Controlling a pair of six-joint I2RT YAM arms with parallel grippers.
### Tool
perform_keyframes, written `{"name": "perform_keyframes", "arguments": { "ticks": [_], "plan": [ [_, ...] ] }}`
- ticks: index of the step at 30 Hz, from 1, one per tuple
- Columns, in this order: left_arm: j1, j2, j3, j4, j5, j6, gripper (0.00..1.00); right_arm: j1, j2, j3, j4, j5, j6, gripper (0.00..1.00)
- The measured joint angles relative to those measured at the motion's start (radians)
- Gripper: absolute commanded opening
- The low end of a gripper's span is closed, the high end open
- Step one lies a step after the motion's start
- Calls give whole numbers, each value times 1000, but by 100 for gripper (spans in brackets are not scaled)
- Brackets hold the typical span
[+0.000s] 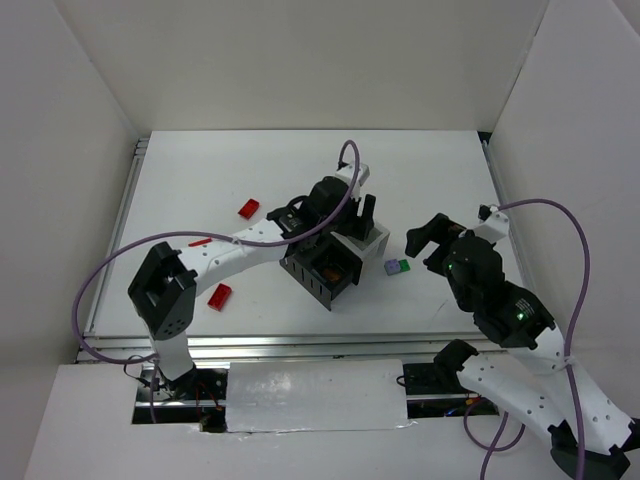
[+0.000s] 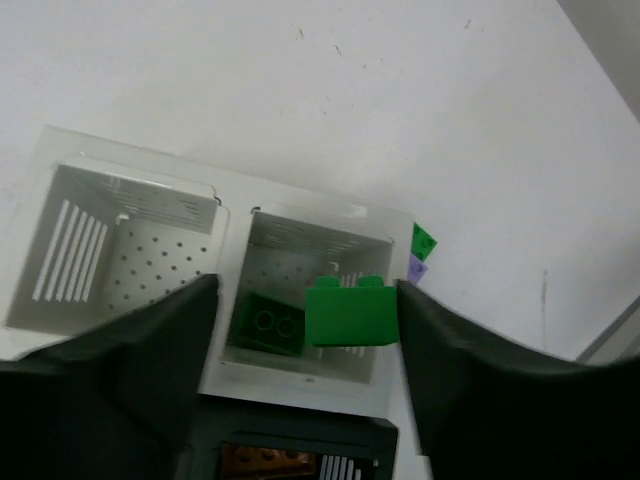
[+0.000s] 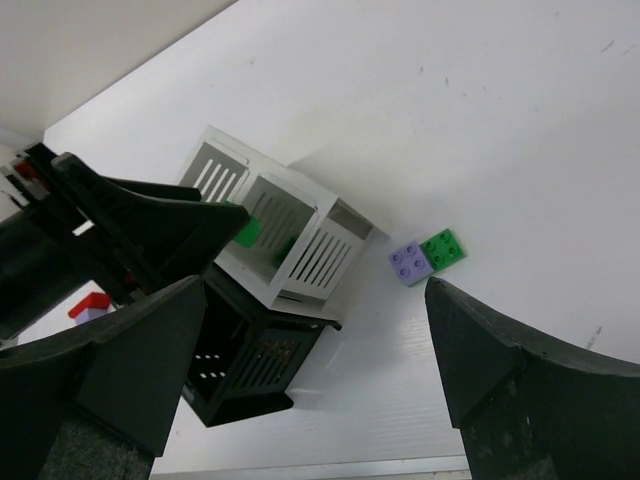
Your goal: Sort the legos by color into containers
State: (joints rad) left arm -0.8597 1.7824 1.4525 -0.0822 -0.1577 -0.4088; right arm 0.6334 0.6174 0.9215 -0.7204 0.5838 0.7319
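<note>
The left gripper's (image 2: 308, 290) dark fingers (image 2: 120, 380) fill the bottom of the left wrist view. They stand wider apart than the bright green lego (image 2: 350, 313) between them. The brick lies against the finger on the right of that view with a clear gap to the other, so the grip is released. It hangs over the mouth of a white container (image 2: 300, 225), and a darker green lego (image 2: 268, 325) lies on that container's floor. A second white container (image 2: 130, 190) touches it on one side. A black container (image 2: 300, 435) touches it at the near edge, with an orange-brown piece (image 2: 250, 458) inside.

The right gripper (image 3: 315, 300) is spread wide and holds nothing, near the containers on their right-arm side. A purple lego (image 3: 410, 263) and a green lego (image 3: 443, 248) touch each other on the table (image 1: 440, 170), just beside the white containers.

From above, the left arm (image 1: 240, 245) and its gripper cover the white containers, so only the left wrist view clearly shows the green bricks inside. In the right wrist view a left finger stands before them, leaving a sliver of green.

The top view shows a red lego (image 1: 249, 208), a second red lego (image 1: 219, 297) and a thin red piece (image 1: 200, 242). They lie well apart from the containers, on the left-arm side.
</note>
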Motion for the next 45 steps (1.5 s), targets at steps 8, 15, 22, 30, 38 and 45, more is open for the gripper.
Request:
{"name": "perform_keyframes", "arguments": {
  "ticks": [8, 15, 22, 30, 38, 45],
  "plan": [
    [14, -35, -42, 36, 42, -24, 100, -103, 17, -69, 21, -60, -2, 98],
    [13, -241, -117, -11, -43, -81, 99, -275, 173, -189, 97, -251, -11, 93],
    [24, -539, -171, -196, -200, -146, 99, -280, 492, -211, 166, -345, -49, 82],
    [27, -839, -327, -363, -185, -140, 100, -277, 551, -215, 236, -391, -165, 76],
    [28, -968, -380, -458, -152, -117, 100, -276, 745, -133, 244, -416, -259, 73],
    [28, -1022, -380, -506, -135, -88, 99, -276, 822, -70, 226, -419, -312, 72]
  ]
}}
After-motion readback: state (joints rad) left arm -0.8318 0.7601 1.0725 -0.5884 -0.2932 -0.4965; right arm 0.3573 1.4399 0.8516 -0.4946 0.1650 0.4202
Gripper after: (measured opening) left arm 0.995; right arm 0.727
